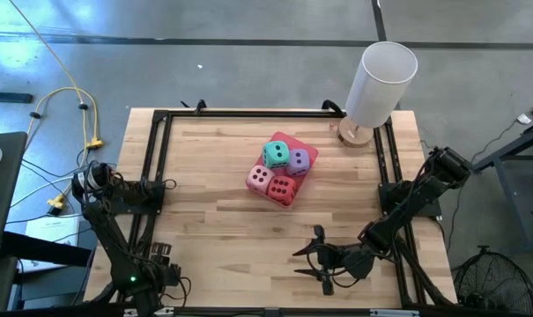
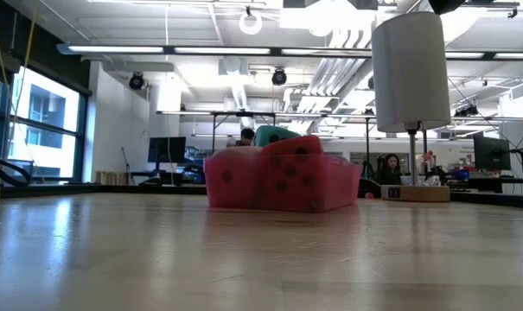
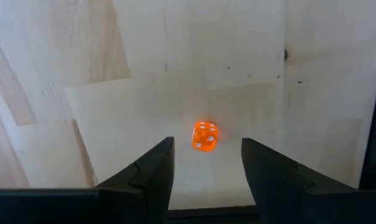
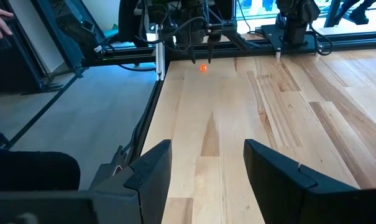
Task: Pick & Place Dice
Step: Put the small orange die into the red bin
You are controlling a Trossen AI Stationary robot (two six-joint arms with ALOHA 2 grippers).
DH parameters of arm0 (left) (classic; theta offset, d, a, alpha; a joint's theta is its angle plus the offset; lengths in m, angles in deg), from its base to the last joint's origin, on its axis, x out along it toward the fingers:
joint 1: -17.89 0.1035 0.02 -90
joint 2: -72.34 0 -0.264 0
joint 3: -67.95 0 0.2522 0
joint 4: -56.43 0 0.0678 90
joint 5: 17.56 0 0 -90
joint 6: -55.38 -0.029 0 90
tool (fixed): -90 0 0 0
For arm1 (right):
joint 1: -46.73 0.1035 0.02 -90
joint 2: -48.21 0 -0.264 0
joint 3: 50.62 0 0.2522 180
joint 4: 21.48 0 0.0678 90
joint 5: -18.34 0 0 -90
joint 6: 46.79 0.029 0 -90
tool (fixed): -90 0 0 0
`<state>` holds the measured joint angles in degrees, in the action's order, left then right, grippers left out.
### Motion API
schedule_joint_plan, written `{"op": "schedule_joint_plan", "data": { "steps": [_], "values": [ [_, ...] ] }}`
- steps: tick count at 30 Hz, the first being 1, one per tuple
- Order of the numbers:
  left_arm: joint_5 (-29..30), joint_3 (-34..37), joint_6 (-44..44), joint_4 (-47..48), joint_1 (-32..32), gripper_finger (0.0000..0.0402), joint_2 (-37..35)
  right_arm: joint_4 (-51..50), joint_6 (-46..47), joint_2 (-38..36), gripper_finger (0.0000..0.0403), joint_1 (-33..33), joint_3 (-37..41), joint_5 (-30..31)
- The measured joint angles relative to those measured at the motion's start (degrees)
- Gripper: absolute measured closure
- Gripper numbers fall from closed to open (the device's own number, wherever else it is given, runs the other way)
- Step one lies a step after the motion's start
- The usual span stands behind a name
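Dice sit packed together on the pink tray (image 1: pixel 307 151), just past the table's centre toward one o'clock.

Teal die (image 1: pixel 276 154) and purple die (image 1: pixel 298 161) lie on the far side, pale pink die (image 1: pixel 260 179) and red die (image 1: pixel 282 187) on the near side, all touching, probably gathered there as their resting place. Left gripper (image 3: pixel 206 167) waits at about seven o'clock, jaws apart and empty, aimed down at a tiny orange die (image 3: pixel 204 135) on the wood between its fingers. Right gripper (image 1: pixel 312 261) is held high near five o'clock, jaws likewise parted on nothing. A white lamp (image 1: pixel 378 86) stands at two o'clock.
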<state>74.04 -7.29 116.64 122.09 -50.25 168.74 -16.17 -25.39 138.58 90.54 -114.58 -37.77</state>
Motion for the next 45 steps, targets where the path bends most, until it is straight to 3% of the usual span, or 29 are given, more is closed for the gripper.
{"op": "schedule_joint_plan", "data": {
  "steps": [20, 36, 40, 45],
  "values": [
    [0.2, 1.8, -3.1, -1.3, -0.2, 0.0224, 0.1, 0.0, 0.0, 0.0, 0.0211, 0.0, 0.0, 0.0],
    [-1.3, 1.6, -6.4, -2.8, -0.4, 0.0225, 5.8, 0.0, 1.5, 0.0, 0.0211, 0.0, 0.0, 0.0],
    [-1.2, 1.6, -6.4, -2.9, -1.1, 0.0240, 5.9, 0.4, 1.5, 0.0, 0.0211, 0.0, 0.0, 0.0],
    [-1.0, 1.6, -5.8, -3.3, -2.2, 0.0286, 5.9, 0.5, 1.5, 0.0, 0.0211, 0.0, 0.0, 0.0]
  ]
}}
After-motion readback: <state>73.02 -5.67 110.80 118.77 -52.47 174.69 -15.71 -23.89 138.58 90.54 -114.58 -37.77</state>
